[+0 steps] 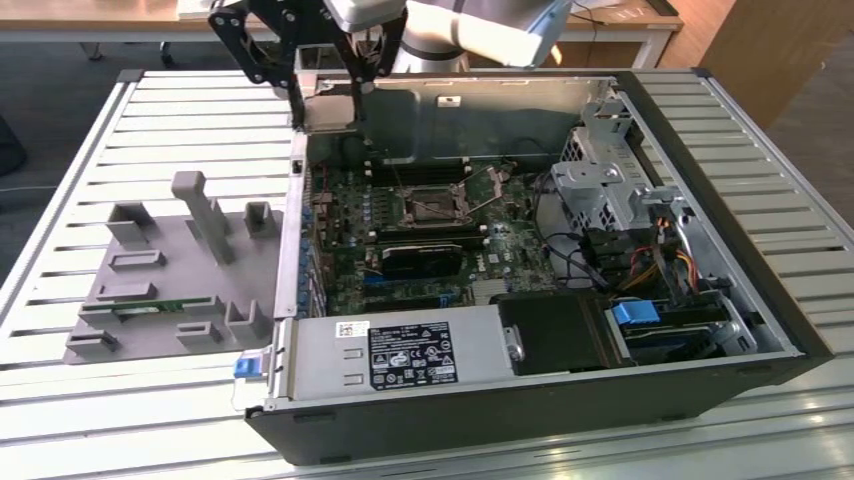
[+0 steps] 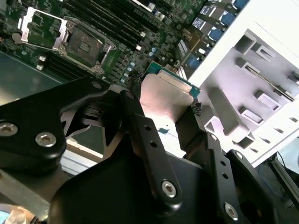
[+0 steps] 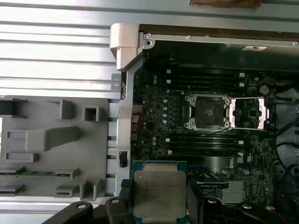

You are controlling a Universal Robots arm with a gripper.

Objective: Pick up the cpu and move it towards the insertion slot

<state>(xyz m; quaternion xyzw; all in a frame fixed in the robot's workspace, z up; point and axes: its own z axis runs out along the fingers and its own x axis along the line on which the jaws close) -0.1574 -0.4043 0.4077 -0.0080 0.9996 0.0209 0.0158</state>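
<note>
Grey fixture tray (image 1: pixel 160 290) at the exterior view's left. Gripper (image 3: pixel 159 198) clamped on the cpu (image 3: pixel 159 193), raised over the open computer case (image 1: pixel 747 300)'s left wall, well apart from the insertion slot (image 3: pixel 207 112), lid open.

The insertion slot (image 1: pixel 430 206) sits inside the open case (image 1: pixel 747 300); the fixture tray (image 1: pixel 160 300) lies beside it on the exterior view's left
</note>
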